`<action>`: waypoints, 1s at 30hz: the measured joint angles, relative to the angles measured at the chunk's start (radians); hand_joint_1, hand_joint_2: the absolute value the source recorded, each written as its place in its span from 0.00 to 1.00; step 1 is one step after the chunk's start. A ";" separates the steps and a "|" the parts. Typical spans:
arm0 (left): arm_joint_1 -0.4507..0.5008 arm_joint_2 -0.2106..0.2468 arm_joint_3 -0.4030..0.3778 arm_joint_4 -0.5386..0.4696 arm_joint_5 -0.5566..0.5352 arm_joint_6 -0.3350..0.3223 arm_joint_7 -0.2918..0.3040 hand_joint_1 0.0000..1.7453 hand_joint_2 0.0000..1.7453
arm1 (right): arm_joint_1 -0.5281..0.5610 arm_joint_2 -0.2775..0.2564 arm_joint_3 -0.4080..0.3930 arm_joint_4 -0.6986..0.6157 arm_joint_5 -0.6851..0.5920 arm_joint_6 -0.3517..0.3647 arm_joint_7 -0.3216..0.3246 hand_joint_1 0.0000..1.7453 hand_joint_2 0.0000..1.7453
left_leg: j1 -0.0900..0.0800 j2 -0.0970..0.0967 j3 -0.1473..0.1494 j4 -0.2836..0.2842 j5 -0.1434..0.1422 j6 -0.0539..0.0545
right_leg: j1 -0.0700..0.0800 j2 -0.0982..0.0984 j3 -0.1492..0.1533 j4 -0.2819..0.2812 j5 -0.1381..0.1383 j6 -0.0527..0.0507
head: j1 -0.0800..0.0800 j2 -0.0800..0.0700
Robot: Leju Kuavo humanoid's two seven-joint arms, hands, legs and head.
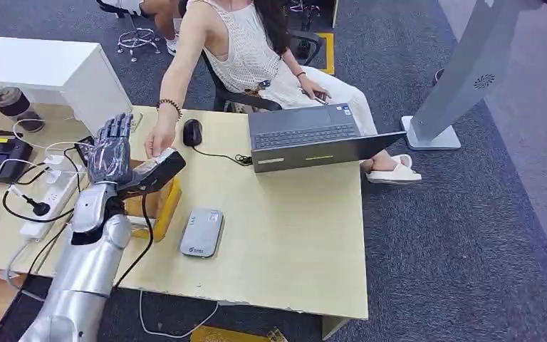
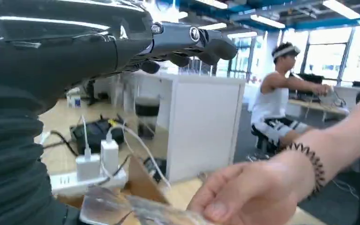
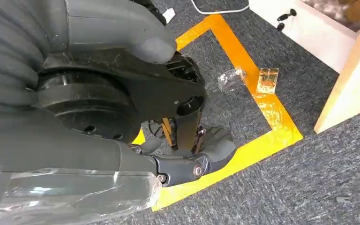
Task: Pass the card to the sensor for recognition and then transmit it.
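Pale wood desk (image 1: 292, 235): we see the grey sensor (image 1: 201, 232) lying flat on it, near a laptop (image 1: 313, 139) and a mouse (image 1: 192, 132).
Left hand (image 1: 114, 158): raised over the desk edge, fingers (image 1: 116, 128) straight, upward and a little apart.
Card (image 1: 158, 158): it lies on the left thumb, and the person's hand (image 1: 159, 140) touches it from above; we cannot tell if the thumb clamps it.
Right hand (image 3: 187, 154): it hangs above grey carpet with yellow tape (image 3: 262, 101); we cannot tell how its fingers stand.
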 joint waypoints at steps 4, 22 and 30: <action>-0.048 0.016 -0.035 0.033 -0.092 0.052 0.065 0.00 1.00 | -0.002 0.005 0.000 0.000 0.018 -0.001 0.005 0.00 1.00 | 0.000 0.000 0.000 0.000 0.000 0.000 | 0.000 0.000 0.000 0.000 0.000 0.000 | 0.000 0.000; -0.108 0.057 -0.077 0.149 -0.089 0.103 0.038 1.00 1.00 | -0.006 0.011 0.000 0.000 0.038 -0.013 0.019 0.00 1.00 | 0.000 0.000 0.000 0.000 0.000 0.000 | 0.000 0.001 0.000 0.000 0.000 0.000 | 0.000 0.000; -0.111 0.060 -0.082 0.169 -0.082 0.102 0.032 1.00 1.00 | -0.006 0.011 0.000 0.000 0.048 -0.013 0.019 0.00 1.00 | 0.000 0.000 0.000 0.000 0.000 0.000 | 0.000 0.001 0.000 0.000 0.000 0.000 | 0.000 0.000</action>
